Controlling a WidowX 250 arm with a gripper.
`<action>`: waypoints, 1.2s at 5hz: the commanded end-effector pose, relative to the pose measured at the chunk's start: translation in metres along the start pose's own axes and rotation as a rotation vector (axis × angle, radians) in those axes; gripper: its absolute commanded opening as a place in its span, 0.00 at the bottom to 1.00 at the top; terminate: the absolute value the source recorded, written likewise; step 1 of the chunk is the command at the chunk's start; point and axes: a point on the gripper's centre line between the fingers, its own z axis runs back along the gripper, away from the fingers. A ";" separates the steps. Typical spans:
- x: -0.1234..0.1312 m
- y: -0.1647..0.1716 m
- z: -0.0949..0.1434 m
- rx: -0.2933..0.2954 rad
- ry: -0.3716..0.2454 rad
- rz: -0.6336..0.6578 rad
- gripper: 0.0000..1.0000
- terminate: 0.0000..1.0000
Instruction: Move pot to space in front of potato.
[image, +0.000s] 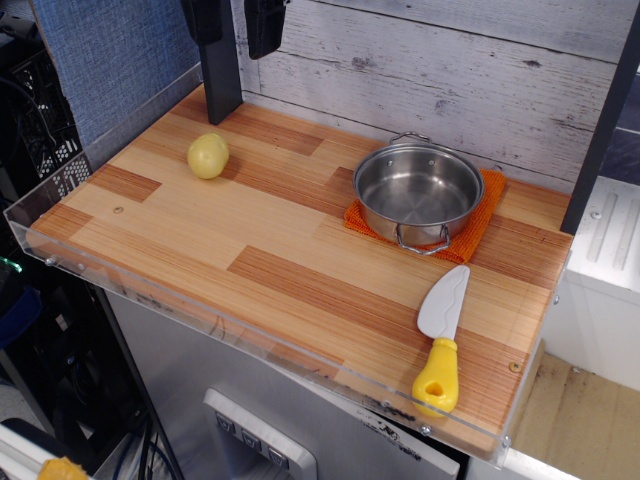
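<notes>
Only the lowest part of the dark robot gripper (237, 25) shows, at the top edge of the view: two black fingers (264, 25) hang straight down, high above the back of the striped wooden tabletop (280, 270), with a clear gap between them and nothing held. The rest of the arm is cut off by the frame. The shallow round shiny stainless-steel pot (418, 190) sits upright on a small orange woven mat (478, 228) toward the back right, its wire loop handles at front and rear. The small smooth pale-yellow potato (208, 156) rests well apart from it at the back left. A white toy knife with a yellow handle (440, 342) lies near the front right edge.
</notes>
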 end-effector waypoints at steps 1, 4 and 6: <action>0.000 0.000 0.000 0.000 0.000 0.000 1.00 0.00; 0.026 -0.069 -0.030 0.047 -0.086 0.052 1.00 0.00; 0.033 -0.089 -0.054 0.107 -0.153 0.143 1.00 0.00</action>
